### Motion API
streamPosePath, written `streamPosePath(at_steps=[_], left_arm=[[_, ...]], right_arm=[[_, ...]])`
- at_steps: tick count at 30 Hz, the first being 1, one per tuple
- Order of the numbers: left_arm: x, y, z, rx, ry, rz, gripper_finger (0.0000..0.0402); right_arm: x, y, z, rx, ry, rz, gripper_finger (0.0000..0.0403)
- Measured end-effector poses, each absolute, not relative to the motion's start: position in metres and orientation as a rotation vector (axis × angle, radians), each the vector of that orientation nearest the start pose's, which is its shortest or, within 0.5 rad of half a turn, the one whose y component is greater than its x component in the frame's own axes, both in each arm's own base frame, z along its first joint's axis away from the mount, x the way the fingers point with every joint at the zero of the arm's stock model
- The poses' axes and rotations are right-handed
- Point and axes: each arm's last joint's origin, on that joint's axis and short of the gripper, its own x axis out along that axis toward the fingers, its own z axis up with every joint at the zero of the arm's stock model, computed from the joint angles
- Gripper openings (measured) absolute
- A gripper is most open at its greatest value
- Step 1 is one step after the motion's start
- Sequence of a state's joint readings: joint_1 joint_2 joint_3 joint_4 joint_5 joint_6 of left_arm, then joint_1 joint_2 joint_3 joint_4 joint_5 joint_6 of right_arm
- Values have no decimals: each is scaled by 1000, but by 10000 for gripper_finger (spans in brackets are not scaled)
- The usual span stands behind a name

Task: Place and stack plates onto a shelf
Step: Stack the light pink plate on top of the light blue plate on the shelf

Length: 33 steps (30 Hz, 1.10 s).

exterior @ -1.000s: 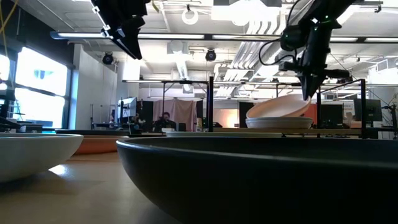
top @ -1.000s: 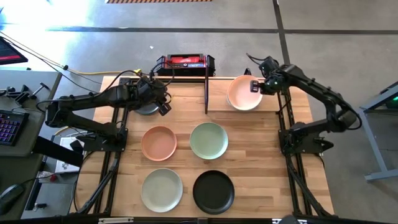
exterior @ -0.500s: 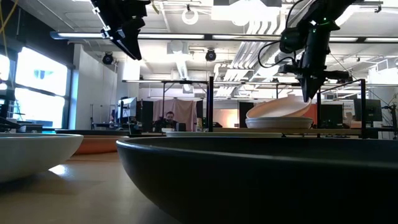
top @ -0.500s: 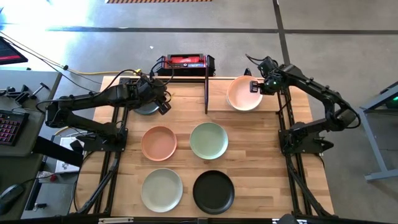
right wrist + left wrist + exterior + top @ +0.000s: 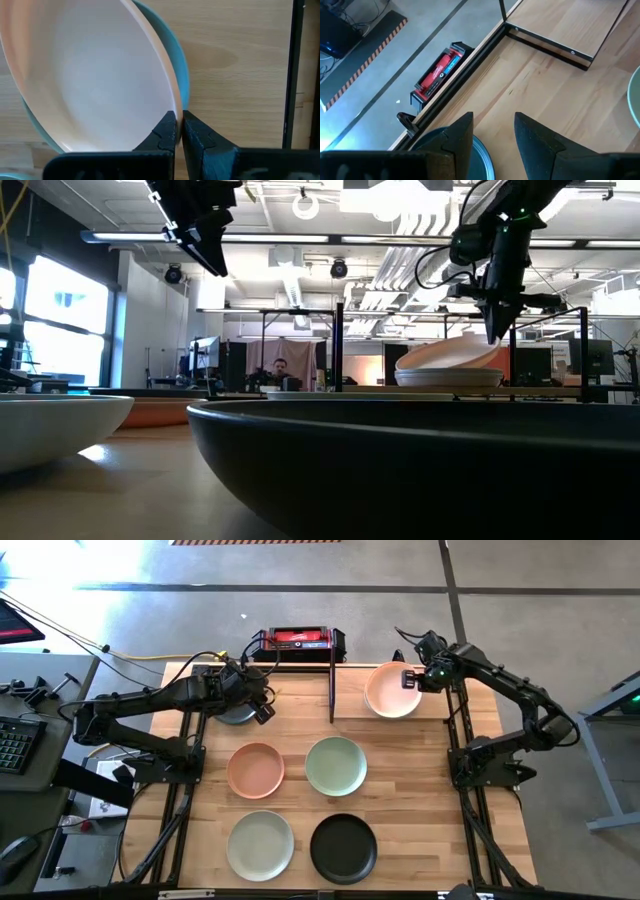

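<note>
The right gripper (image 5: 178, 131) pinches the rim of a tilted peach-pink plate (image 5: 391, 689) over a green plate (image 5: 176, 55) on the shelf (image 5: 350, 705); the left gripper (image 5: 492, 132) hovers open

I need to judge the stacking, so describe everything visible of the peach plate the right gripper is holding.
The peach plate is round, shallow and matte, its inside pale and bare. The right gripper is shut on its thin rim. In the low view it is tilted, the gripped side raised and the other side down on the plate beneath. It sits on the shelf, at the table's far right, right of the upright black bar. A blue-green rim shows under it.
</note>
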State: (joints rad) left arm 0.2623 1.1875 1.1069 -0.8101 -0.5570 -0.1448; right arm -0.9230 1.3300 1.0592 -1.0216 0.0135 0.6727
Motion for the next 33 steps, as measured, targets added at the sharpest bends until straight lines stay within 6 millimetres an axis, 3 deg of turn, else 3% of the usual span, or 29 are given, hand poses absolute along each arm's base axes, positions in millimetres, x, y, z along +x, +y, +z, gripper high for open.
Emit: streamPosePath(at_steps=[33], left_arm=[[217,74,317,6,847,825,133]], right_arm=[[136,-190,258,1155,929,-1234,1]])
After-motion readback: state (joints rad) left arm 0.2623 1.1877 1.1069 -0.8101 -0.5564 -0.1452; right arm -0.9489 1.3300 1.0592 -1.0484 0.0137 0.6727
